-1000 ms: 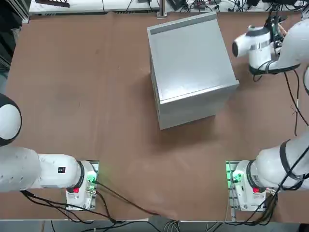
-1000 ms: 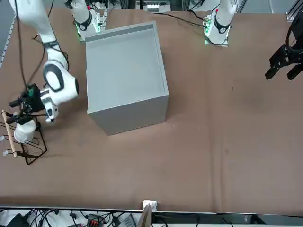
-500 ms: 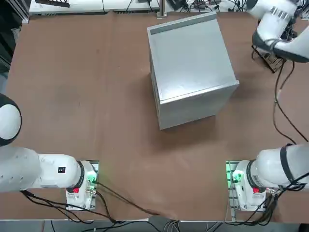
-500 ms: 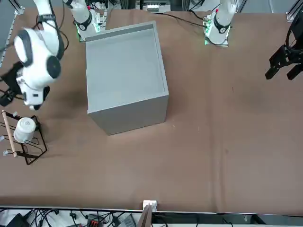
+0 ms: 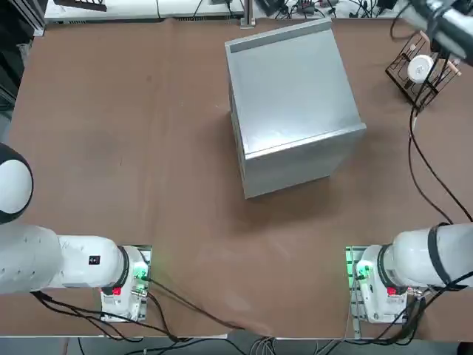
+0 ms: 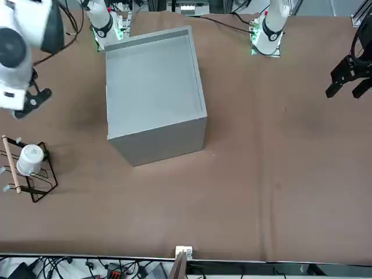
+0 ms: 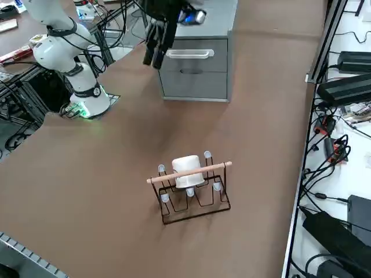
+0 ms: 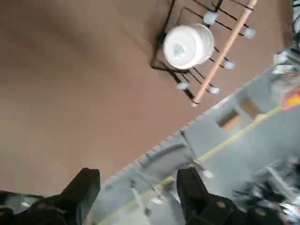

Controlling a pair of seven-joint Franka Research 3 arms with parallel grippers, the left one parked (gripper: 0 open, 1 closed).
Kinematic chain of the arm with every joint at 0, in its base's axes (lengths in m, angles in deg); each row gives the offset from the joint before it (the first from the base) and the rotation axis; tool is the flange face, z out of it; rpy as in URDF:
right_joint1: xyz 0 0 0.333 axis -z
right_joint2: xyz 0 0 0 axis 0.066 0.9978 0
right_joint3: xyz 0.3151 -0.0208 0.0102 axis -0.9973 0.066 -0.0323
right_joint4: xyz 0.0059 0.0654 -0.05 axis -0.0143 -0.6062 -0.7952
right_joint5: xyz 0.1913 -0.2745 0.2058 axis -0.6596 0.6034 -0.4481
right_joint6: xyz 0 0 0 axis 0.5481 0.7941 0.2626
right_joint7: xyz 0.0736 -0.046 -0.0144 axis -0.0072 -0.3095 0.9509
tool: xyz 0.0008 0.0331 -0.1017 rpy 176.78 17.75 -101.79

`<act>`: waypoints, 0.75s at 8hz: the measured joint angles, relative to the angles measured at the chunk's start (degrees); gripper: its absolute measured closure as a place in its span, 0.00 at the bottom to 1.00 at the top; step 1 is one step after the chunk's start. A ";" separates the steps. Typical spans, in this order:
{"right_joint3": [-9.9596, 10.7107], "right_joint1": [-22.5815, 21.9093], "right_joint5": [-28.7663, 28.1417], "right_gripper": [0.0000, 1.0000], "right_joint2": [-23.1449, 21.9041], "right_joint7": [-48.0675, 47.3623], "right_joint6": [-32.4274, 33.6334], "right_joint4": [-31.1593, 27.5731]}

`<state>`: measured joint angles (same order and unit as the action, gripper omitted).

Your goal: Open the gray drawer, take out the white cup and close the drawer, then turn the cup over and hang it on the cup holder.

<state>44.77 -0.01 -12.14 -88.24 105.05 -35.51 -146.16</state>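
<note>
White cup [image 7: 186,169], one, hangs on cup holder [image 7: 194,204]; right pincer [image 7: 154,57] spread, empty.

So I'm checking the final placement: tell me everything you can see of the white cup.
The small white ceramic-looking cup sits upside down on a peg of the dark wire cup holder with pale wooden rail, base facing up, near the table's edge. Only the rack touches it. Its handle and any marking are not visible. The open right gripper is well away, beside the closed gray drawer.
</note>
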 joint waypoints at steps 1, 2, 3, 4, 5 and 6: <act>3.40 -0.77 -7.20 0.00 -0.06 0.02 0.99 3.04; 6.88 -0.97 -14.82 0.00 -0.22 -0.02 1.44 5.15; 9.76 -1.07 -21.03 0.00 -0.69 -1.79 1.59 6.37; 11.29 -1.45 -25.26 0.00 -1.46 -6.45 1.70 6.92; 11.68 -2.38 -28.20 0.00 -2.42 -13.26 1.86 7.11; 11.88 -3.90 -30.44 0.00 -3.26 -20.21 1.96 7.12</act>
<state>56.65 -3.91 -42.58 -91.50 84.84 -33.55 -139.05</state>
